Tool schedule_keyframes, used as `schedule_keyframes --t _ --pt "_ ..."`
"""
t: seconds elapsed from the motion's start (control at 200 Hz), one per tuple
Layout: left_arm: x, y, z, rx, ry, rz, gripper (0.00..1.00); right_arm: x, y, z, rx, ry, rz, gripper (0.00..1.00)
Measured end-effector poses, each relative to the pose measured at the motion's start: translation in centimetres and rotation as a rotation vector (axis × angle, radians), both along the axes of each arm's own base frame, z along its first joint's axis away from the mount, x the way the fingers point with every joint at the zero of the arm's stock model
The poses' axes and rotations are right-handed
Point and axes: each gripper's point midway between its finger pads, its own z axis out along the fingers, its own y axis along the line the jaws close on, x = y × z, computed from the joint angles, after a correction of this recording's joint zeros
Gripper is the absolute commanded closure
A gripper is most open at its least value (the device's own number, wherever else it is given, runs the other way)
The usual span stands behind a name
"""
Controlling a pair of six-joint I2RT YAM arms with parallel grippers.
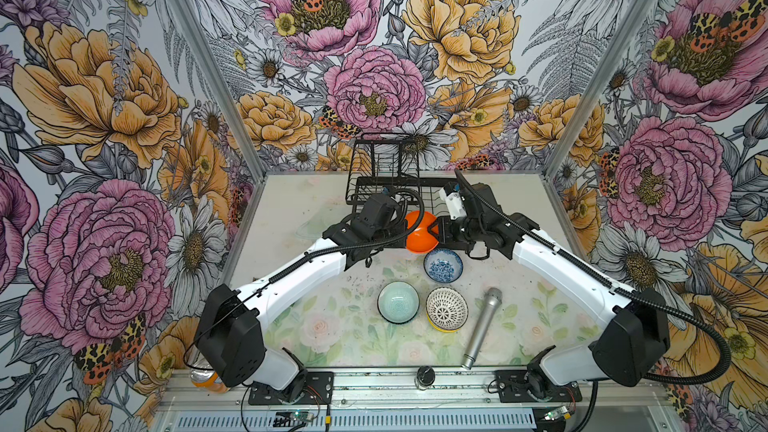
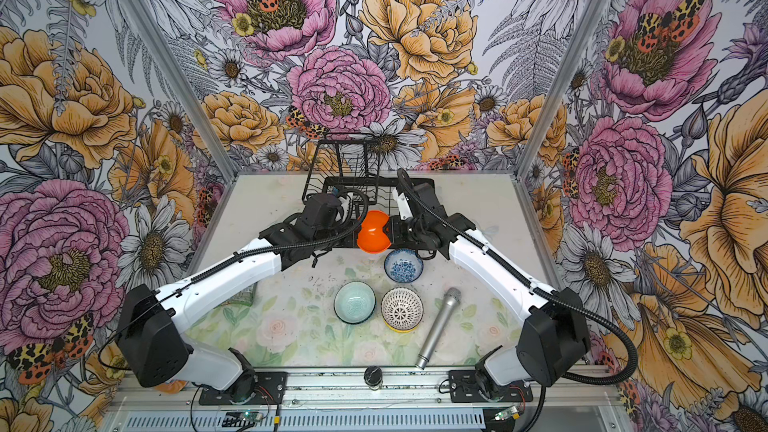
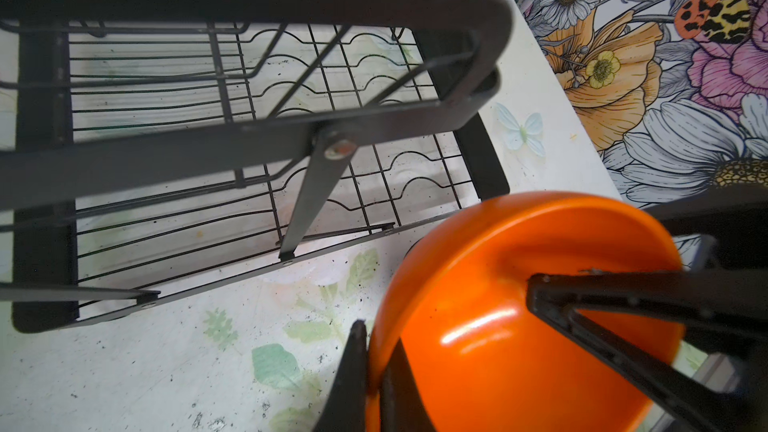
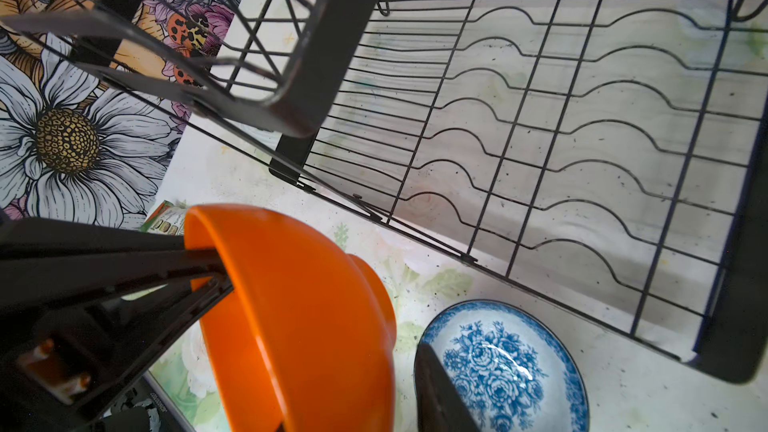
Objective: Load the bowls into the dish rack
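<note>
The left gripper point(image 1: 406, 229) pinches one edge and the right gripper point(image 1: 435, 229) is closing on the opposite edge of the tilted orange bowl point(image 1: 420, 241), just in front of the dish rack point(image 1: 382, 179).

Both top views look steeply down from high over the near edge of the bench point(image 1: 282, 201), covering the whole scene. Each wrist camera sits close, facing the dish rack point(image 3: 166, 157); both share its wire base and the orange bowl point(image 4: 299, 317).
</note>
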Motion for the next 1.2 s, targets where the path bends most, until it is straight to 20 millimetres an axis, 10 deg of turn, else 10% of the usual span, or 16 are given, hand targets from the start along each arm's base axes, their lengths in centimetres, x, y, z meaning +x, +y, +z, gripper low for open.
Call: schedule_keyframes --t 0.105,0.3,0.68,1.201 --pt "0.0 -0.5 0.4 -0.005 -0.014 -0.004 1.0 0.6 -0.8 -1.3 -0.052 0.007 -0.045 1.0" --pt "0.1 -0.7 0.2 0.022 -0.026 -0.008 1.0 1.0 -1.2 -2.4 -0.084 0.02 -0.07 1.0" --pt "-0.4 -0.9 0.8 0.029 -0.045 -0.064 0.02 0.8 -0.8 -2.3 -0.081 0.01 -0.033 1.0" --pt "-0.3 4.5 1.8 0.072 -0.033 -0.018 0.01 2.5 -4.0 -3.1 -0.258 -0.103 -0.073 1.0"
